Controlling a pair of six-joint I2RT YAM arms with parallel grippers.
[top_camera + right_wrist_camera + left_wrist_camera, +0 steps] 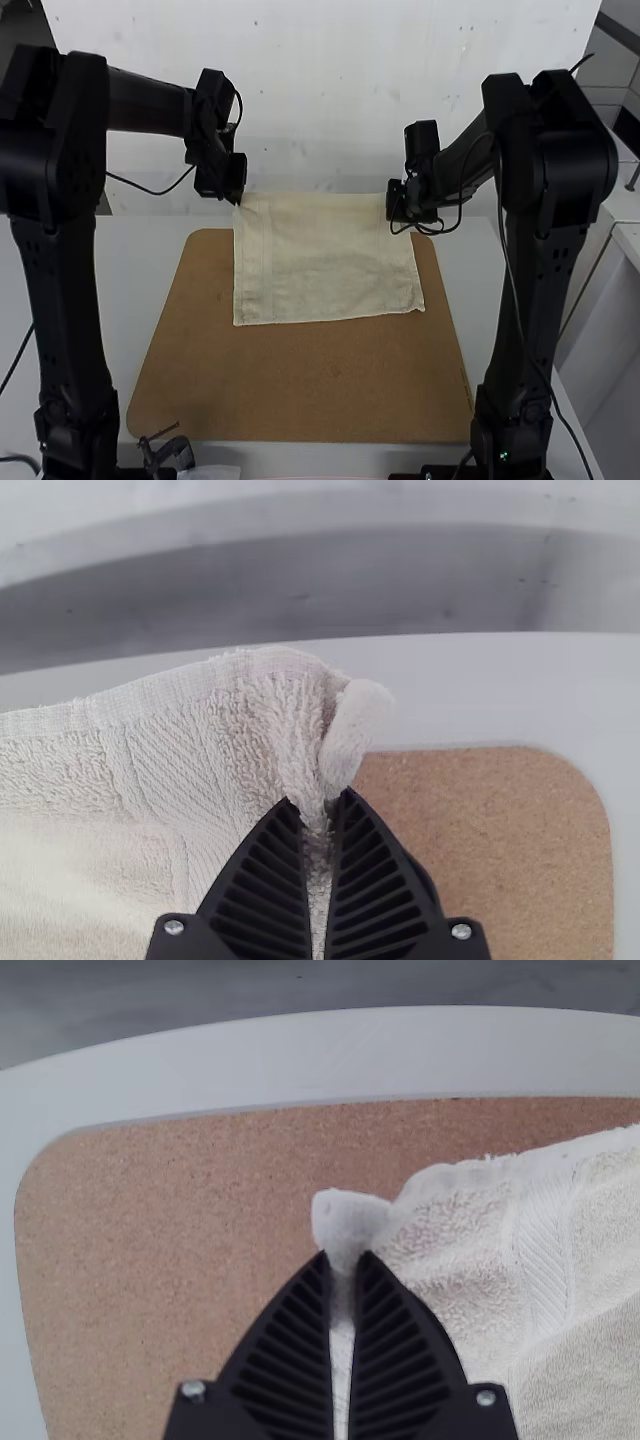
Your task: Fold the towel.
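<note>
From my station I see the towel (325, 270) above the cork board (300, 390), toward the desk's (470, 265) far edge, opened out rather than bunched. Its long axis runs left to right, roughly parallel to that edge; the near side slants slightly. My left end effector (236, 202) pinches the far left corner, fingers closed on the cloth; my right end effector (395, 216) grips the far right corner likewise, its tip bunched above the fingers.

A brown board (300, 390) with rounded corners lies on a white table (140, 265); a dark clamp (173, 454) sits near left.
</note>
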